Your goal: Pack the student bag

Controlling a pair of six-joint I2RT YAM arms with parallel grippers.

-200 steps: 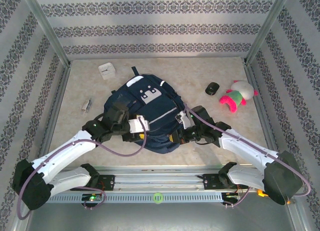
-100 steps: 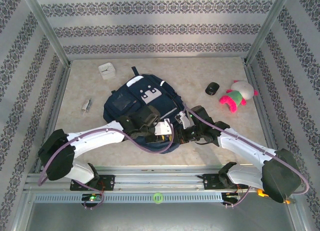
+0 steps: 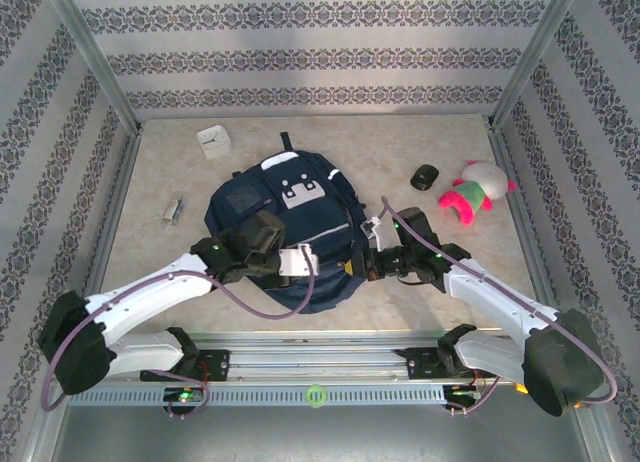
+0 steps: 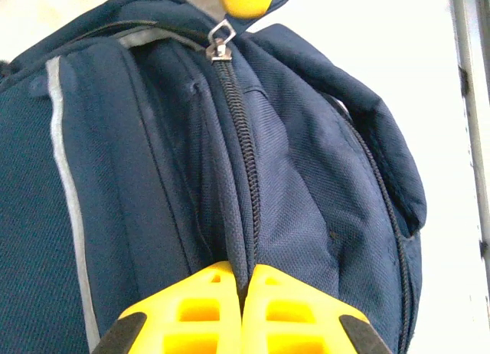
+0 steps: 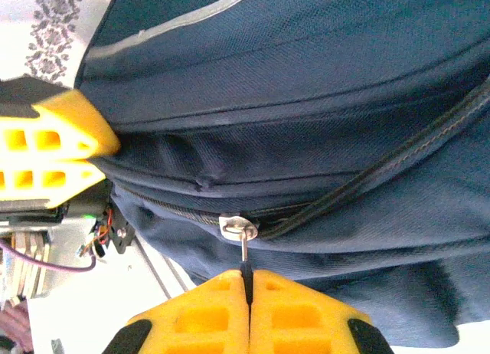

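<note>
The bag lies flat in the middle of the table, its top with the pale patch pointing away from the arms and its bottom edge near them. Both arms reach in over its near end. The left gripper is clenched on the bag's fabric right at the zip line, its yellow fingers pressed together with the seam running up between them. The right gripper is closed on the thin tab of the zip pull, which sits at the bag's edge facing the left gripper. A black mouse and a plush toy lie to the right of the bag. A white box and a small grey item lie to its left, all apart from it.
</note>
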